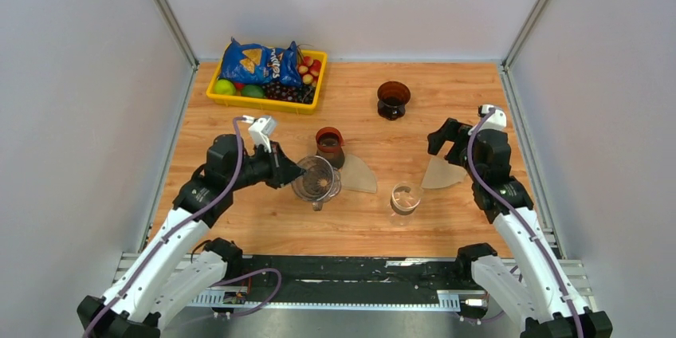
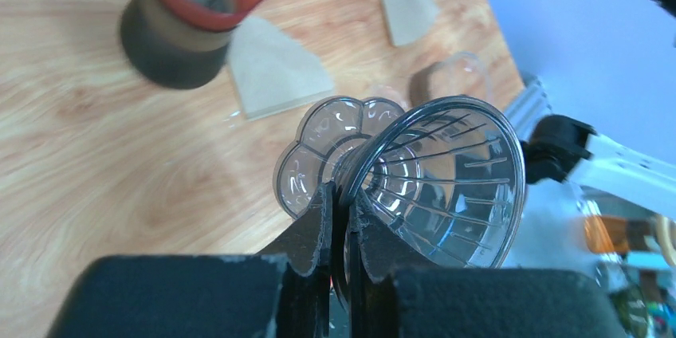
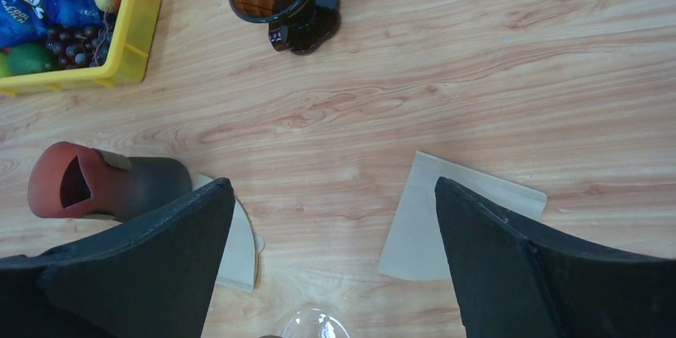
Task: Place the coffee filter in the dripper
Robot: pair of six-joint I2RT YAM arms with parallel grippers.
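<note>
My left gripper (image 1: 292,171) is shut on the rim of a clear plastic dripper (image 1: 316,181), holding it tilted on its side well above the table; in the left wrist view the gripper (image 2: 343,194) pinches the dripper (image 2: 446,178) at its edge. A folded paper filter (image 1: 358,175) lies just right of it, also seen in the left wrist view (image 2: 275,67). A second filter (image 1: 442,174) lies under my right gripper (image 1: 448,145). In the right wrist view the gripper (image 3: 331,186) is open and empty, above the table, with that filter (image 3: 446,218) by its right finger.
A red-and-dark-grey cup (image 1: 329,145) stands behind the clear dripper. A dark brown dripper (image 1: 393,100) stands at the back. A small clear glass (image 1: 405,198) sits between the arms. A yellow basket (image 1: 214,96) of fruit and a chip bag is at the back left.
</note>
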